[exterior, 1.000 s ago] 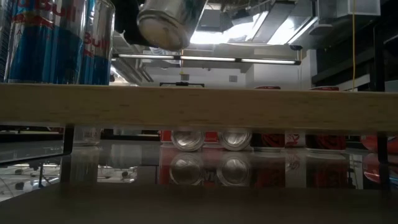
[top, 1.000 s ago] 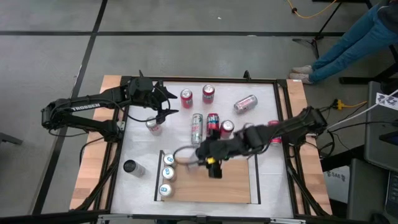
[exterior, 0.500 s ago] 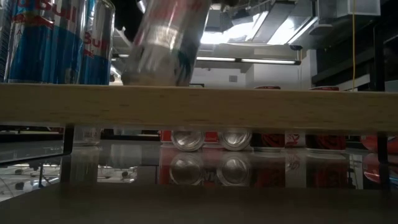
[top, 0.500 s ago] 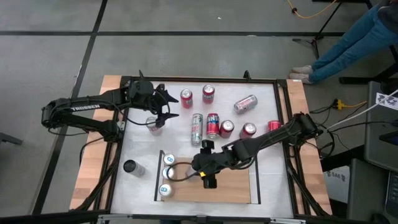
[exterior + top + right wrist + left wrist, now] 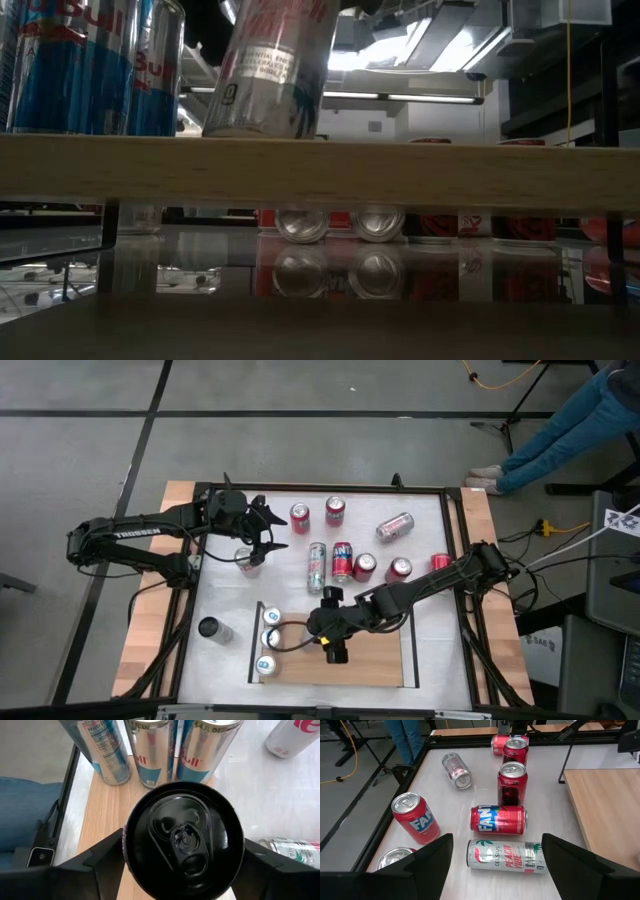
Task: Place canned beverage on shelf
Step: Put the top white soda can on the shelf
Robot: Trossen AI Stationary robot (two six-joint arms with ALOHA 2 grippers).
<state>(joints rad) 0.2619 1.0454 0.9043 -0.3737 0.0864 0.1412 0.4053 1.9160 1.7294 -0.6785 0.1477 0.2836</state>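
My right gripper is shut on a silver can with red lettering, which stands on the light-wood shelf beside three tall blue-and-silver cans at the shelf's left end. The can's dark top fills the right wrist view. My left gripper is open and empty over the table's far left. Below it a Celsius can lies on its side on the white table. My right gripper pinches the can's side wall just under its top rim, one finger on each side. The fingers come from above, pointing down along the can. The can stands nearly upright, leaning a little, with its bottom rim on the shelf board.
Several red cans stand or lie on the white table beyond the shelf, and another silver can lies at the far right. A dark can stands left of the shelf. A person's legs show beyond the table's far right corner.
My right gripper has gone toward the table's near-left and down over the shelf. It has tipped the can from a tilt in the air above the shelf to nearly upright. The can's bottom now sits on the shelf board.
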